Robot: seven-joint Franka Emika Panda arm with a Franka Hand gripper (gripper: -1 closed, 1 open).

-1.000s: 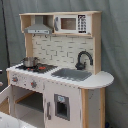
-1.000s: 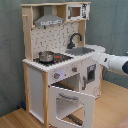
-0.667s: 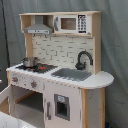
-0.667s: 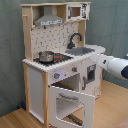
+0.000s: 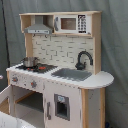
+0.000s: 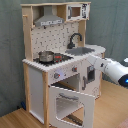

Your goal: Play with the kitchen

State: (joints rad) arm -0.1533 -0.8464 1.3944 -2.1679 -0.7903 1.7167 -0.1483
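Tall white and light-wood toy kitchen [image 5: 60, 75] stands against the grey backdrop, windowed oven door [image 6: 72, 104] swung open sideways. Can't tell the gripper's state. Approach slowly, staying clear of the door's front edge.

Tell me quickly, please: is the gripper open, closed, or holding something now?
Gripper: cannot be told. Only the white arm shows, at the second exterior view's right, beside the kitchen.
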